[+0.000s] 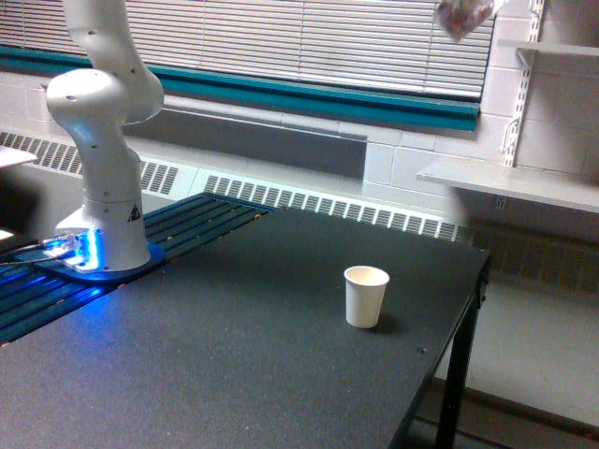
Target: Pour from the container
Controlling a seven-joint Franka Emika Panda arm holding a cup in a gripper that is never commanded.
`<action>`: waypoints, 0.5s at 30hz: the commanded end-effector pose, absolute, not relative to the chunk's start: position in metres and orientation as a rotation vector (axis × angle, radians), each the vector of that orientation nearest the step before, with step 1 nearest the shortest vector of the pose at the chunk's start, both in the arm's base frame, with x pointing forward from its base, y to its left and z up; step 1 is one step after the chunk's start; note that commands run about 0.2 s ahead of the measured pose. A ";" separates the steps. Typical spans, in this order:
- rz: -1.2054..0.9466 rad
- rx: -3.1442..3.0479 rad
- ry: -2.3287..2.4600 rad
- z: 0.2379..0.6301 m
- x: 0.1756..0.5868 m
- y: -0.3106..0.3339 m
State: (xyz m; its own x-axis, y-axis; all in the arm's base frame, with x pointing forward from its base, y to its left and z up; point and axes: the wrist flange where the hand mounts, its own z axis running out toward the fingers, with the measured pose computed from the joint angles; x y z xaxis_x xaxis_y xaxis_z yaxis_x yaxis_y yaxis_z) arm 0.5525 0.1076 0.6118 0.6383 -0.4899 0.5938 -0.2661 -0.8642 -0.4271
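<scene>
Gripper hardware itself was outside the exterior view, above the top edge of the frame, so its jaw state could not be read from the picture. Only a blurred, translucent object (463,17) showed at the top edge, toward the exterior view's right; it appeared clear with pinkish-brown mottling, tilted, and cut off by the frame, and it was probably the container, though the blur prevented a firm identification. That object hung in front of the window blinds (309,37) and well above the table (234,374). Below it and slightly toward the exterior view's left, a small white paper cup (366,296) stood upright and open-mouthed on the dark table surface, well apart from the object overhead and near the table's right-hand edge. Farther away, toward the exterior view's left, the arm's white base column (103,140) rose from a mount lit by a blue glow (80,251), with its upper links leaving the frame at the top. A white wall shelf (510,182) sat beyond the table on the exterior view's right, lower than the blurred object.
</scene>
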 end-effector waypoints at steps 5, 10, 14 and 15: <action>-1.032 -2.642 0.577 0.552 0.544 0.070; -1.000 -2.665 0.596 0.524 0.537 0.054; -0.989 -2.686 0.597 0.506 0.531 0.045; -0.982 -2.688 0.610 0.501 0.529 0.042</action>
State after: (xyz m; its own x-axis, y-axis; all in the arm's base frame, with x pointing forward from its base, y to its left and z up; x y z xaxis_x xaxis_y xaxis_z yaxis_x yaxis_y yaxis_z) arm 0.5374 0.0524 0.5095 0.6821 -0.4953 0.5380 -0.3391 -0.8661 -0.3673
